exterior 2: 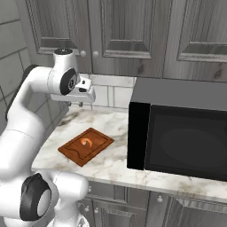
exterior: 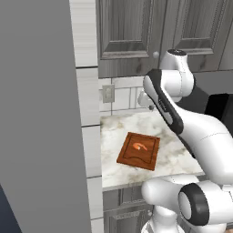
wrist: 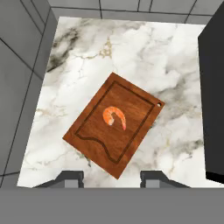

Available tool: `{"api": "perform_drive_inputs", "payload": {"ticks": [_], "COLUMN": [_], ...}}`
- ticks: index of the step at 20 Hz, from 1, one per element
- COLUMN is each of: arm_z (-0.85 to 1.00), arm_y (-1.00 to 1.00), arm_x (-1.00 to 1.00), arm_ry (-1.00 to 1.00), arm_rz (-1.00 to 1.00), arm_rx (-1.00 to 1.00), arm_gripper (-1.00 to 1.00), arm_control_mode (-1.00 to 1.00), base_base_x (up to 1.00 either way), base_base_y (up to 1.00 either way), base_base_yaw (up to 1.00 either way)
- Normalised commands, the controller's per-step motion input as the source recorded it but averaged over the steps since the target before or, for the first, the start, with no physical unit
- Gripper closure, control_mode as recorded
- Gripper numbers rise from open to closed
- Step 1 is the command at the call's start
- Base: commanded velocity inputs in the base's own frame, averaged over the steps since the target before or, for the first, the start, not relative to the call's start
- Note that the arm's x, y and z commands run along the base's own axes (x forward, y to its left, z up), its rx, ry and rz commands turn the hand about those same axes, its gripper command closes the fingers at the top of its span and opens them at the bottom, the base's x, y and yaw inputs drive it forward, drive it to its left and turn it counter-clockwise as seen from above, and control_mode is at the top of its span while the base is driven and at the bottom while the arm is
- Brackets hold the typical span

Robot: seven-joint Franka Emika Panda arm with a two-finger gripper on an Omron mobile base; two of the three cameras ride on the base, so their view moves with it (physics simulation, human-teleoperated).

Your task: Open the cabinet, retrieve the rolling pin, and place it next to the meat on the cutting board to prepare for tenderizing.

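My tool [wrist: 112, 178] hangs above the marble tabletop [wrist: 175, 65], fingers apart and holding nothing. The meat [wrist: 115, 117] lies mid cutting board [wrist: 94, 131] below me. The cabinet [exterior 2: 115, 31] doors are closed.

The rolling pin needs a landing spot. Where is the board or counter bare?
The board is bare all around the meat. Counter is free behind the board up to the tiled wall; the microwave crowds the right.
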Motion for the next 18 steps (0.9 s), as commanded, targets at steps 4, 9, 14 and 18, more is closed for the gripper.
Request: {"api": "perform_drive_inputs", "payload": {"ticks": [4,9,14,18], "arm_z": [-0.04,0.01,0.41,0.66], "arm_y": [-0.08,0.00,-0.11,-0.13], "arm_x": [-0.20,-0.55,-0.50,-0.26], "arm_ry": [-0.03,-0.52,-0.65,-0.56], "arm_rz": [0.00,-0.03,-0.11,-0.16], "arm_rx": [0.03,-0.04,-0.08,-0.03], "arm_gripper": [-1.00,-1.00,-1.00,-1.00], "arm_control_mode": [-1.00,-1.00,-1.00,-1.00], "base_base_x": [0.00,0.00,0.00,0.00], "base_base_y": [0.00,0.00,0.00,0.00], "base_base_yaw": [0.00,0.00,0.00,0.00]}}
